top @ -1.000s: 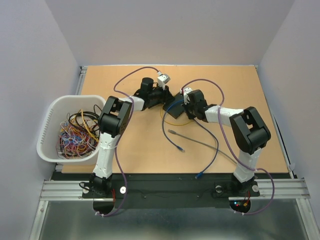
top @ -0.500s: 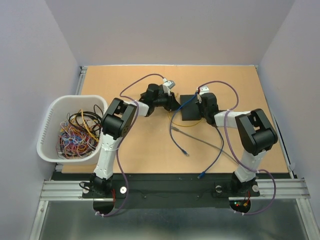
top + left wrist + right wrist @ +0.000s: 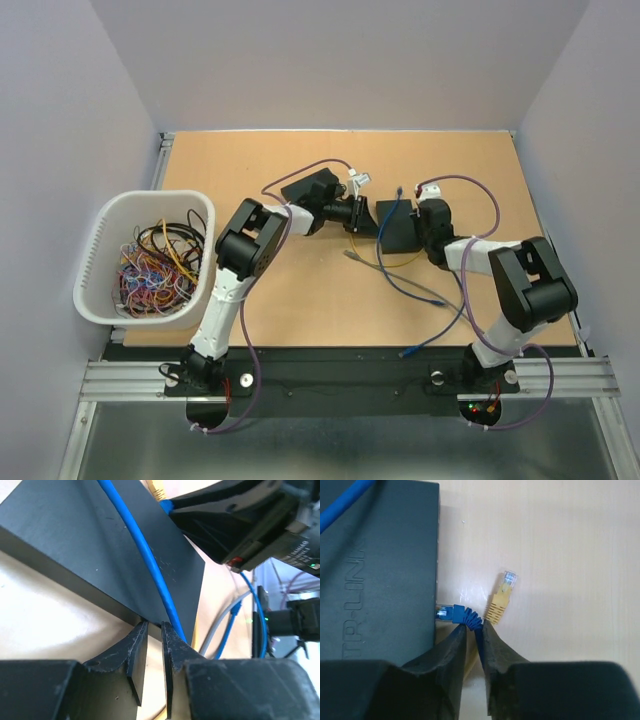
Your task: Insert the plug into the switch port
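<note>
basket (image 3: 97,250): white, at the left edge of the table (image 3: 290,300), holding a tangle of coloured cables (image 3: 150,268)
switch (image 3: 398,232): black box mid-table, between both grippers
blue plug (image 3: 449,613): tip at the switch's side face; whether seated, cannot tell
yellow plug (image 3: 501,599): loose, just beside it
right gripper (image 3: 474,629): fingers clamped on the blue plug's ribbed boot
left gripper (image 3: 154,630): fingers a narrow slit apart, nothing between

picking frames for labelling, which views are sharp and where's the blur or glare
Right wrist: blue plug and yellow plug sharp, own fingers dark and soft. Left wrist: blue cable crisp, bright washed-out background at right. Top external: even light, plugs too small to resolve.
</note>
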### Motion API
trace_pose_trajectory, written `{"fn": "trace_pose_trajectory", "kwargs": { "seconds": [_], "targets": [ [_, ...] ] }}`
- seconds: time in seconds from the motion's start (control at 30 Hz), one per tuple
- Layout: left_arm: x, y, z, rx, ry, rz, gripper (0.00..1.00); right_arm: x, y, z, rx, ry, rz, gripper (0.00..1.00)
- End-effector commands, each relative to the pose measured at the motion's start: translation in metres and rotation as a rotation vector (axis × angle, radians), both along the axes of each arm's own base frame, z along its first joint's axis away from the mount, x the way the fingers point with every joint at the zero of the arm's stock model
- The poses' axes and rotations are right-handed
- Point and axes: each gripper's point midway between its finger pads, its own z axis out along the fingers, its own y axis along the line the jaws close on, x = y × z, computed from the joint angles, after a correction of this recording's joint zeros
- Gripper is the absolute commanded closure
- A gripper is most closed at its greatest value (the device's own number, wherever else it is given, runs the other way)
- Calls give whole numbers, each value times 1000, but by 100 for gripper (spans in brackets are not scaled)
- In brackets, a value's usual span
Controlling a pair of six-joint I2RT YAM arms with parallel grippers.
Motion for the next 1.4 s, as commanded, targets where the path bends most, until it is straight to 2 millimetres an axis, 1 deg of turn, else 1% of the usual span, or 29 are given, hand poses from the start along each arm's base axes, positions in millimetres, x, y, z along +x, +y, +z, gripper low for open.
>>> {"fn": "trace_pose_trajectory", "kwargs": {
  "seconds": [0.0,0.07,0.1,0.13,0.2,0.27,0.3,0.33,0.43,0.5,0.63,0.77,0.8,0.83,0.87,0.9,0.93,0.97,1.0,1.03,1.07,1.1,1.13,1.17,1.2,1.23,1.27,1.33,1.37],
  "targets": [
    [-32,-28,-18,20,88,-111,72,11,67,67,290,-199,176,71],
    [-25,-32,-13,10,74,-111,72,5,63,67,290,-196,156,66],
    [-24,-34,-17,15,81,-110,72,5,59,69,294,-199,126,63],
    [-19,-37,-14,10,70,-108,72,4,52,67,278,-191,91,59],
    [-15,-38,-16,15,79,-103,72,4,48,67,270,-190,63,51],
    [-10,-41,-11,10,65,-102,72,7,41,69,253,-198,21,46],
    [-5,-42,-9,10,56,-95,72,7,36,65,240,-184,-8,38],
    [-3,-43,-8,11,53,-93,72,10,37,69,242,-187,-14,36],
    [9,-44,-3,22,26,-84,72,9,33,64,234,-162,-41,32],
    [14,-42,-5,38,29,-77,72,7,30,63,237,-160,-60,31],
    [29,-43,-1,40,9,-56,72,3,29,71,267,-177,-79,30],
    [38,-38,2,49,-8,-28,72,-1,30,88,317,-201,-97,27],
    [40,-36,10,45,-32,-23,71,0,31,98,338,-220,-106,25],
    [40,-35,14,45,-43,-18,71,-1,30,100,349,-221,-113,24],
    [38,-31,10,59,-42,-11,71,0,30,105,356,-223,-123,23],
    [36,-29,17,59,-64,-8,70,3,32,115,381,-237,-128,21],
    [37,-29,25,50,-84,-9,69,2,32,113,389,-229,-135,21],
    [32,-26,22,59,-74,-11,69,5,34,120,406,-234,-141,19],
    [31,-25,32,49,-93,-9,68,6,37,122,429,-230,-145,18],
    [24,-19,25,60,-76,-9,67,10,41,126,442,-223,-137,17],
    [20,-17,25,55,-74,-11,67,11,43,120,449,-207,-140,17],
    [18,-18,38,21,-93,-15,66,16,47,119,458,-189,-143,17],
    [15,-16,39,14,-94,-12,66,19,49,124,469,-194,-141,17],
    [6,-10,39,13,-79,-17,66,21,54,113,470,-155,-135,17],
    [3,-8,41,7,-85,-16,66,25,59,117,482,-155,-125,17],
    [1,-7,44,-6,-101,-14,66,27,61,114,493,-143,-123,17],
    [-7,-1,46,-7,-94,-14,63,29,66,109,503,-123,-111,17],
    [-11,4,53,-33,-111,-20,59,33,71,108,524,-113,-107,17],
    [-16,7,49,-34,-102,-24,57,33,74,107,531,-104,-96,17]
  ]
}}
